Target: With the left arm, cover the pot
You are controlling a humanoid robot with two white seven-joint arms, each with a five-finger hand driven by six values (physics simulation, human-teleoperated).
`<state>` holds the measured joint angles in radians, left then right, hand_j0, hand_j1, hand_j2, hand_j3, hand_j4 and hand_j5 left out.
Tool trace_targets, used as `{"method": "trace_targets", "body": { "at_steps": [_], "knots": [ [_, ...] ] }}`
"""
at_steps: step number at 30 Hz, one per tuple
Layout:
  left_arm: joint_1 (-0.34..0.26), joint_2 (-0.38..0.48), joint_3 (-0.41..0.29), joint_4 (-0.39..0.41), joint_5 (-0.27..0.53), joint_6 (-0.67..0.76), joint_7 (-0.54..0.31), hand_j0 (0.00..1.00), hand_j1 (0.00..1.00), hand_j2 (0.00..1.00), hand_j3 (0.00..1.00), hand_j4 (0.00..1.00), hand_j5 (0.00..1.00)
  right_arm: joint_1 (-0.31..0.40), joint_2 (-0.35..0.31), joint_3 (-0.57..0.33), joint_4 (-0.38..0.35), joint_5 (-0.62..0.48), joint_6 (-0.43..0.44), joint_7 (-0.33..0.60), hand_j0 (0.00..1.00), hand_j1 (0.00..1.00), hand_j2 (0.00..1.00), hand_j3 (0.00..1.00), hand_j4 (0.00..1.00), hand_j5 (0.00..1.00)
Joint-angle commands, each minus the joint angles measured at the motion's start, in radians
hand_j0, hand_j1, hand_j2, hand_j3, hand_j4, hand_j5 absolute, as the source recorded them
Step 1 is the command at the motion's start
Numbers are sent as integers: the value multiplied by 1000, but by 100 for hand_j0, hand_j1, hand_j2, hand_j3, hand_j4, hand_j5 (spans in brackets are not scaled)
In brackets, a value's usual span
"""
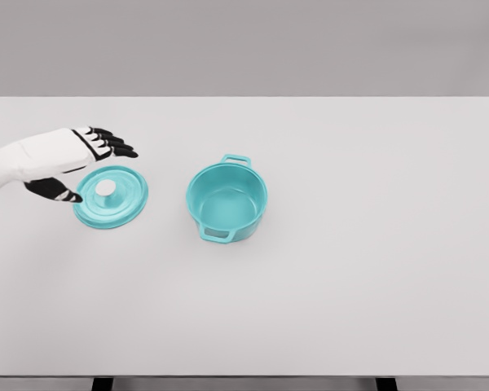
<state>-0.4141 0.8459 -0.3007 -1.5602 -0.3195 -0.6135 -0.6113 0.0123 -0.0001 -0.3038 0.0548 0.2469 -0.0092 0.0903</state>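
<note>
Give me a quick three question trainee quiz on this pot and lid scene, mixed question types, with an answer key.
1. True or false: the lid already sits on the pot.
2. Which hand is over the lid? A) left B) right
3. Fill in: the pot has ___ handles.

Key
1. False: it lies flat on the table, left of the open pot.
2. A: the left hand, fingers spread, holding nothing.
3. Two.

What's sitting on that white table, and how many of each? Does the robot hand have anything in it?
Pot, teal, uncovered: 1
Lid, teal with a white knob, flat on the table: 1
Total: 2 things

The left hand is over the lid with fingers spread, holding nothing.
</note>
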Motion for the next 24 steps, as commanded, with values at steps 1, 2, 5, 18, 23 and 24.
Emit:
{"method": "trace_targets", "body": {
  "at_steps": [1, 2, 5, 18, 23, 24],
  "knots": [
    [-8, 1, -37, 2, 7, 3, 0, 91, 91, 91, 91, 91, 91, 0, 0, 0, 0, 0, 0, 0, 100, 100, 100, 100, 100, 100],
    [-25, 1, -67, 5, 7, 3, 0, 91, 91, 91, 91, 91, 91, 0, 0, 0, 0, 0, 0, 0, 100, 100, 100, 100, 100, 100],
    [-38, 2, -103, 17, 26, 3, 0, 91, 91, 91, 91, 91, 91, 0, 0, 0, 0, 0, 0, 0, 100, 100, 100, 100, 100, 100],
    [-46, 2, -143, 78, 26, 3, 0, 85, 85, 85, 85, 85, 85, 0, 0, 0, 0, 0, 0, 0, 100, 100, 100, 100, 100, 100],
    [-49, 2, -143, 111, 26, 3, 0, 81, 81, 81, 81, 81, 81, 0, 0, 0, 0, 0, 0, 0, 100, 100, 100, 100, 100, 100],
    [-52, 1, -143, 123, 25, 3, 0, 81, 81, 81, 81, 81, 81, 0, 0, 0, 0, 0, 0, 0, 100, 100, 100, 100, 100, 100]
  ]
}}
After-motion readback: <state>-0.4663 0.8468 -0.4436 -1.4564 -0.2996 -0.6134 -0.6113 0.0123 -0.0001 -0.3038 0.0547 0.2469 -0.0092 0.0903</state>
